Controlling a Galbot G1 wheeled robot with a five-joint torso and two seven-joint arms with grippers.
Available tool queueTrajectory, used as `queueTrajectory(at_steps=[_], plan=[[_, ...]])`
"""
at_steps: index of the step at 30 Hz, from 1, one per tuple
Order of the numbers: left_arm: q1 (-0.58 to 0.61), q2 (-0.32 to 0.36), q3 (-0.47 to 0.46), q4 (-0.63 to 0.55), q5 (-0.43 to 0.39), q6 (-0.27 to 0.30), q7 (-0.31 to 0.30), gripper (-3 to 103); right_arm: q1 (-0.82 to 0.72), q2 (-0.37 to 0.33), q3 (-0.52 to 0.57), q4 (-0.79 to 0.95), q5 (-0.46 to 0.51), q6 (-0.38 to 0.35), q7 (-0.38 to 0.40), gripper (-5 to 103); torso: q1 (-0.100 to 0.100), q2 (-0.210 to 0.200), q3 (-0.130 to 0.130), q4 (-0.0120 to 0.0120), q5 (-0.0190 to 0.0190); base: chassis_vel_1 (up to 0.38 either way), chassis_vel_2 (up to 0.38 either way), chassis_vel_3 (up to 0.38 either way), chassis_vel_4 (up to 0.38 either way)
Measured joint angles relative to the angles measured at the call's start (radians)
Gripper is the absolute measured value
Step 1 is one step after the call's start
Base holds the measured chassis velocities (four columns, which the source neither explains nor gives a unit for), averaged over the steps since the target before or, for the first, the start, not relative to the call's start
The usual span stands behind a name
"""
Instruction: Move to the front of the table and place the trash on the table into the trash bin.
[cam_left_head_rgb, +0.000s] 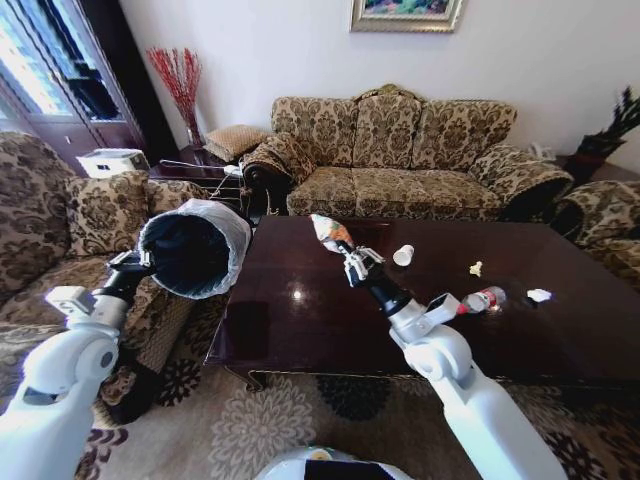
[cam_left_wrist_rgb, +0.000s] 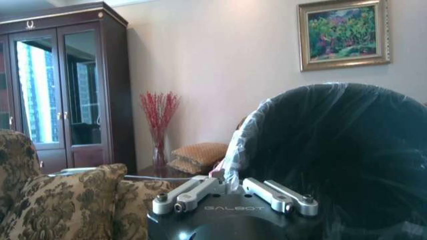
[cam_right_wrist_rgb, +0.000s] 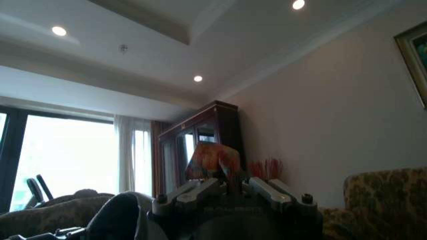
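Note:
My left gripper (cam_left_head_rgb: 140, 262) is shut on the rim of the trash bin (cam_left_head_rgb: 192, 248), a black bin with a white bag liner, held tilted with its mouth toward me. The bin's rim (cam_left_wrist_rgb: 243, 145) fills much of the left wrist view above that gripper (cam_left_wrist_rgb: 230, 187). Over the dark wooden table (cam_left_head_rgb: 300, 320), my right gripper (cam_left_head_rgb: 345, 252) is shut on a colourful snack packet (cam_left_head_rgb: 328, 231), raised in the air; the packet (cam_right_wrist_rgb: 212, 161) stands up from the gripper (cam_right_wrist_rgb: 230, 184) in the right wrist view. A paper cup (cam_left_head_rgb: 403, 255), paper bits (cam_left_head_rgb: 476, 268), a bottle (cam_left_head_rgb: 483, 299) and crumpled paper (cam_left_head_rgb: 539, 295) lie on the table.
A patterned sofa (cam_left_head_rgb: 400, 160) stands behind the table, an armchair (cam_left_head_rgb: 60, 230) at the left and another (cam_left_head_rgb: 605, 225) at the right. A patterned rug (cam_left_head_rgb: 260, 420) covers the floor in front of the table.

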Motion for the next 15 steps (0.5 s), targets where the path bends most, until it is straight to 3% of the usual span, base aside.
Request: queueTrajectory(at_steps=[9,12,13,15], plan=[[0.0,0.006,0.001,-0.002,-0.003,0.0,-0.001,2,-0.009,-0.001,0.01,0.004,-0.002,-0.002,0.026,3,0.0,0.0,0.0,0.0002,0.0,0.0,0.0,0.0,0.0],[0.002,0.057,0.017,-0.036,-0.034,0.015,-0.009,2,-0.013,-0.006,0.016,0.008,-0.002,-0.002,0.028,3,0.0,0.0,0.0,0.0006,-0.0006,0.0,0.0,0.0,0.0],[0.003,0.091,0.022,-0.052,-0.042,0.018,-0.006,2,-0.016,-0.007,0.018,0.011,-0.002,-0.002,0.028,3,0.0,0.0,0.0,-0.0006,0.0012,0.0,0.0,0.0,0.0],[0.003,0.132,0.031,-0.073,-0.072,0.031,-0.014,2,-0.022,-0.011,0.025,0.017,-0.002,-0.001,0.029,3,0.0,0.0,0.0,-0.0002,-0.0005,0.0,0.0,0.0,0.0]])
